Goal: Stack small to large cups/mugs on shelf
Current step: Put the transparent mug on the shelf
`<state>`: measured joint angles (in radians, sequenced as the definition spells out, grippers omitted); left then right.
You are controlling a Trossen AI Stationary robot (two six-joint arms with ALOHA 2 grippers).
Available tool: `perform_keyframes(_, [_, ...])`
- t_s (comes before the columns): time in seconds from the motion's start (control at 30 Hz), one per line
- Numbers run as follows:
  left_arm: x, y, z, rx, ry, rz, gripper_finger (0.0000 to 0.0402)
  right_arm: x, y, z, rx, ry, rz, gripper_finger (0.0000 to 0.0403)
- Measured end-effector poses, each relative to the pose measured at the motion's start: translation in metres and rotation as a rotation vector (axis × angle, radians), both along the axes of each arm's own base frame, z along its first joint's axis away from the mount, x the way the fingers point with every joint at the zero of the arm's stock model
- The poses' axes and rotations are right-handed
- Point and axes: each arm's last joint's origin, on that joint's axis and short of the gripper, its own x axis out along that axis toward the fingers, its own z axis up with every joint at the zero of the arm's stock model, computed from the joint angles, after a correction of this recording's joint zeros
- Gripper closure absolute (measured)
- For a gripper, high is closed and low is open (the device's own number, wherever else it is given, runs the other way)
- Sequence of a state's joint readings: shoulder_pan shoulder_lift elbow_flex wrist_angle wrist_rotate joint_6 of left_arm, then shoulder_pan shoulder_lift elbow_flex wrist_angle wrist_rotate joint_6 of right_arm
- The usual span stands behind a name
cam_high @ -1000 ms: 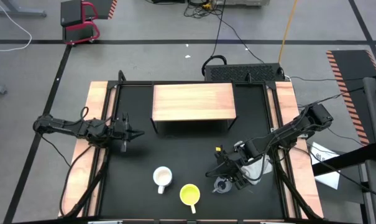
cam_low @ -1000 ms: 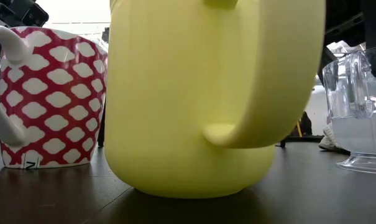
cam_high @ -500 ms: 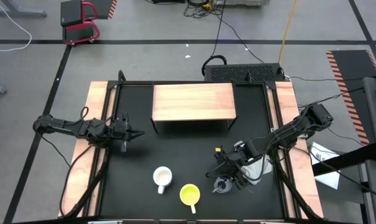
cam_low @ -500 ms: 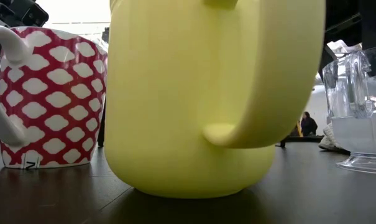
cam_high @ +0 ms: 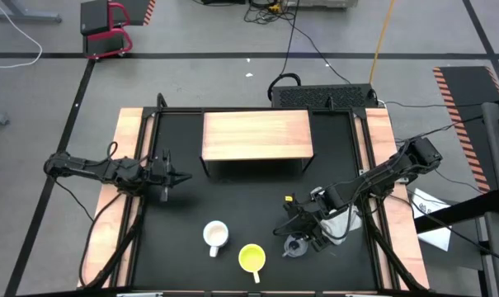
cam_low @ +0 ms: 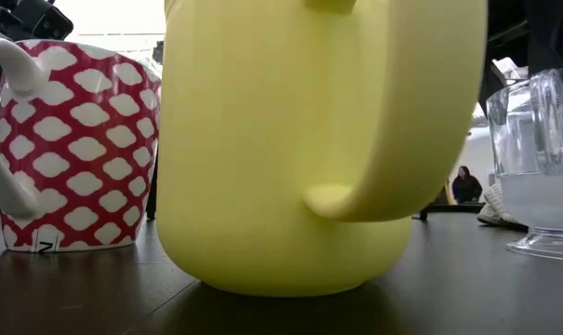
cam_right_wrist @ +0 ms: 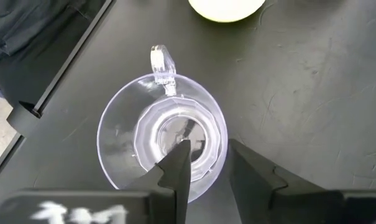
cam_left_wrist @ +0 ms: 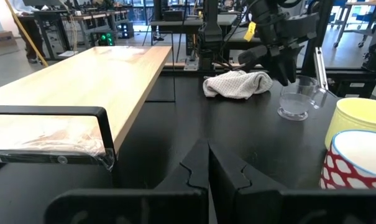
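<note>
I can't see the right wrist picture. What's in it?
The right gripper points straight down at a clear glass cup on the black table, one finger inside its rim, one outside. The yellow mug peeks in beyond.

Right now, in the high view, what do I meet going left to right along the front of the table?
White mug → yellow mug → glass cup, with the right pincer over it → white cloth.

Right end effector (cam_right_wrist: 204, 163) narrowing around glass cup (cam_right_wrist: 163, 130) rim; cup possibly shifted.
</note>
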<state>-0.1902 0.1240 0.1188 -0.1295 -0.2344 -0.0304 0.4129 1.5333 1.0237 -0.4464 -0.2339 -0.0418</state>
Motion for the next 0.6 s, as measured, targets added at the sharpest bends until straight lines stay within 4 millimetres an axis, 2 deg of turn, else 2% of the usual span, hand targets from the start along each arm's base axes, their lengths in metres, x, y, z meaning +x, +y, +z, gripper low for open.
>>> perform_keyframes(0.33, [0.0,0.0,-0.0001,0.0,0.001,0.0,0.0398,0.0031,-0.0069,-0.0009,-0.017,-0.011,-0.038,0.0333])
perform_keyframes(0.6, [-0.0001,0.0,-0.0008,0.002,0.008,0.0,0.0398,0.0007,-0.0102,-0.0071,-0.014,0.019,-0.064,0.0334])
